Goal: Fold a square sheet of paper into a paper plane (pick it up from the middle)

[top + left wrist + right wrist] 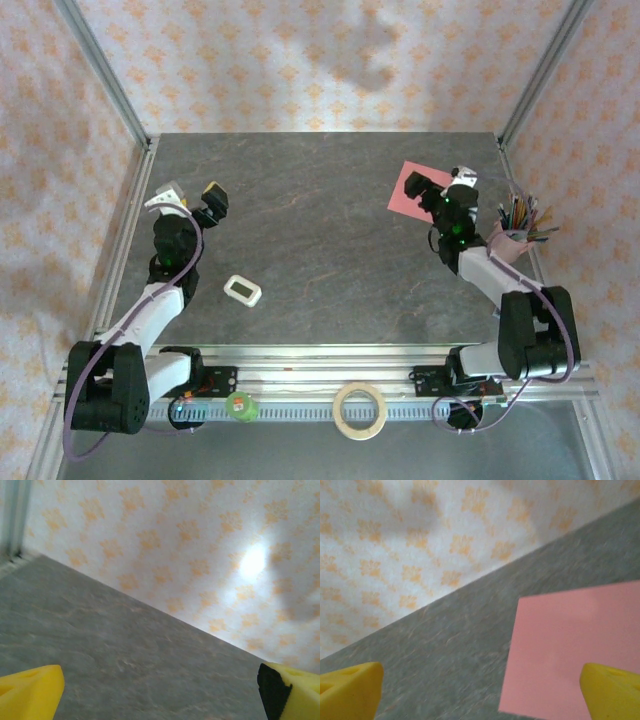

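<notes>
Square sheet of paper [403,198] flat, right gripper [438,186] over it — jaws spread, left gripper [190,197] too.

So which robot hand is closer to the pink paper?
The right one. The right gripper hangs open high over the pink paper; the left gripper is far off across the table, on the left side.

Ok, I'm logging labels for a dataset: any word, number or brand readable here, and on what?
No text can be read.
On the small white gadget: anything on its face is too small to read.
On the square sheet of paper: plain pink, no print on the side that shows.
</notes>
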